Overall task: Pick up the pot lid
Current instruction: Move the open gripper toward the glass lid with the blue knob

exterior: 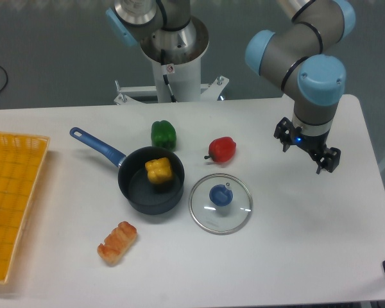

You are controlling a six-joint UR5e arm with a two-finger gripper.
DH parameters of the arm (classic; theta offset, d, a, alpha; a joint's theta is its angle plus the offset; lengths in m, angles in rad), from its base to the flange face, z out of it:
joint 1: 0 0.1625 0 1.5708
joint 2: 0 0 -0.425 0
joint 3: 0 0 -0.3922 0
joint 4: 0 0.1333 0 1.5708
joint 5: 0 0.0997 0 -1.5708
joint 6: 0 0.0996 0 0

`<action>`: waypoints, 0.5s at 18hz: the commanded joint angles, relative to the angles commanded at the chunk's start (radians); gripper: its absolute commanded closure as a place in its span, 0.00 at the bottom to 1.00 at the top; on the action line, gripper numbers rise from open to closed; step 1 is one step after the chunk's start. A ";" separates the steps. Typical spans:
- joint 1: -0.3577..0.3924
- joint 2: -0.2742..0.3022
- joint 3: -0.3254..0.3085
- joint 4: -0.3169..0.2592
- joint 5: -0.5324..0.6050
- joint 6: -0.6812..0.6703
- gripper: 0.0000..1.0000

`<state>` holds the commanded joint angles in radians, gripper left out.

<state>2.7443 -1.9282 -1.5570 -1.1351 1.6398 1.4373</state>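
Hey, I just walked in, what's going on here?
A robot arm seems about to pick up the round clear pot lid with a blue knob, but nothing is holding it at the moment. The lid lies on the white table, beside a black pan with a blue handle that has a yellow object inside. The end effector is beyond the pan, away from the lid; it is open.

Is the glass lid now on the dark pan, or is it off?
Off. The lid lies beside the pan, whose top is uncovered, with a yellow item visible inside.
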 joint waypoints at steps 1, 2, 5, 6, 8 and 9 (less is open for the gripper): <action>0.000 0.000 -0.003 0.002 0.000 -0.003 0.00; 0.000 0.000 -0.012 0.002 -0.003 -0.005 0.00; 0.005 0.002 -0.012 0.000 -0.020 -0.006 0.00; 0.005 0.002 -0.015 0.000 -0.020 -0.006 0.00; 0.003 0.000 -0.020 0.000 -0.020 -0.008 0.00; 0.005 0.002 -0.023 0.000 -0.021 -0.008 0.00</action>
<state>2.7489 -1.9267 -1.5800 -1.1351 1.6184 1.4297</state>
